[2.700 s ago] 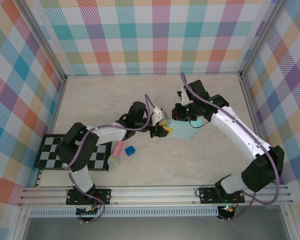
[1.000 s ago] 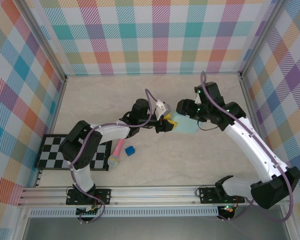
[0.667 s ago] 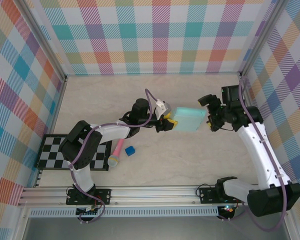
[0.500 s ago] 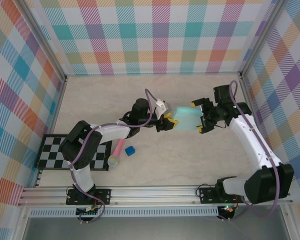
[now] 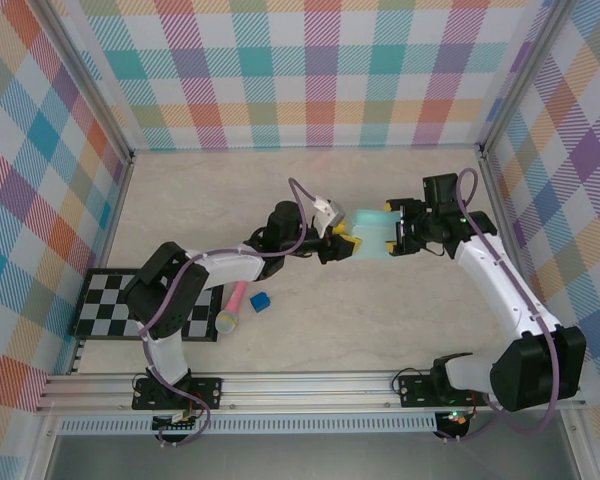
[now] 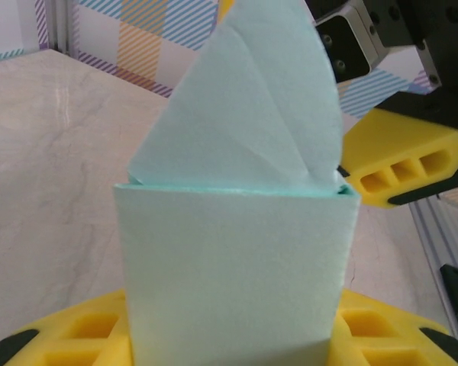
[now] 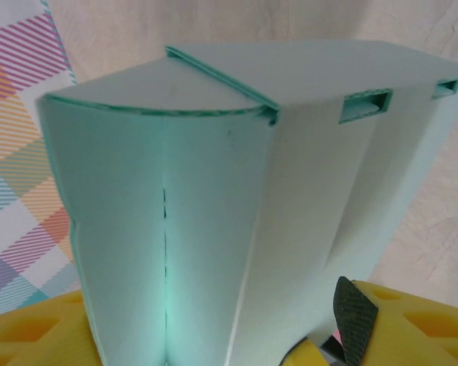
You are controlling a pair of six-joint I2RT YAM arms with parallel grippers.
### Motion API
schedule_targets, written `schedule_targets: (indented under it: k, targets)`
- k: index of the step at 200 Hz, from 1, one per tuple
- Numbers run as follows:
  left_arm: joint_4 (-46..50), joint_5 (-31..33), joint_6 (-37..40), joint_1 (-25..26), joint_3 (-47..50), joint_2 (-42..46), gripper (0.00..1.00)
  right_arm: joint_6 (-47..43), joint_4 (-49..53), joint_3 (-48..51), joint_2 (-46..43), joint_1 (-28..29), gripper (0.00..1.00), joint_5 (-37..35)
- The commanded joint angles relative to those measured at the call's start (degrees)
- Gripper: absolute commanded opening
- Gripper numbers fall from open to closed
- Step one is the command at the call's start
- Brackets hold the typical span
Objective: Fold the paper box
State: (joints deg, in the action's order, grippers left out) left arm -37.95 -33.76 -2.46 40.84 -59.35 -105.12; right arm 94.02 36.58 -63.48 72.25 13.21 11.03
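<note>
- Top external view: the paper box (image 5: 373,232) hangs above the counter (image 5: 280,190), just right of the frame's centre, between the two claws.
- The left claw (image 5: 344,241) pinches the box's left end. In the left wrist view its yellow pads (image 6: 76,339) flank the card at the bottom of the frame.
- The right claw (image 5: 390,230) straddles the right end with jaws fairly wide. I cannot tell whether they press on the card (in the right wrist view yellow fingers (image 7: 23,335) sit low at both corners, with the box rising between them).
- Crushing: the card looks thin and the body hollow, so a hard squeeze across it would likely buckle a wall or add a stray crease.
- Misfold: the rounded flap (image 6: 244,99) looks untucked, and an off-line push could bend it outside the box rather than in.
- Slipping: the left grip is on one end only, so a tug or twist from the right could work the box free and drop it on the counter.
</note>
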Motion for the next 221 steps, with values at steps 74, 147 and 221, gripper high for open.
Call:
schedule_targets:
  k: [74,147,221]
  targets:
    - [-11.4,9.2,-13.6,0.6,-2.0,-0.5,0.14,0.4,-0.2,5.6,-1.8,1.5,0.61,-6.3]
    - [-10.9,5.2,-6.4,0.7,-1.1,0.7,0.14,-16.1,4.8,1.0,1.0,-13.7,0.89,7.2]
    - [-10.4,6.3,-7.1,1.5,-1.5,0.8,0.14,-13.1,4.3,-0.6,2.1,-15.2,0.84,10.9]
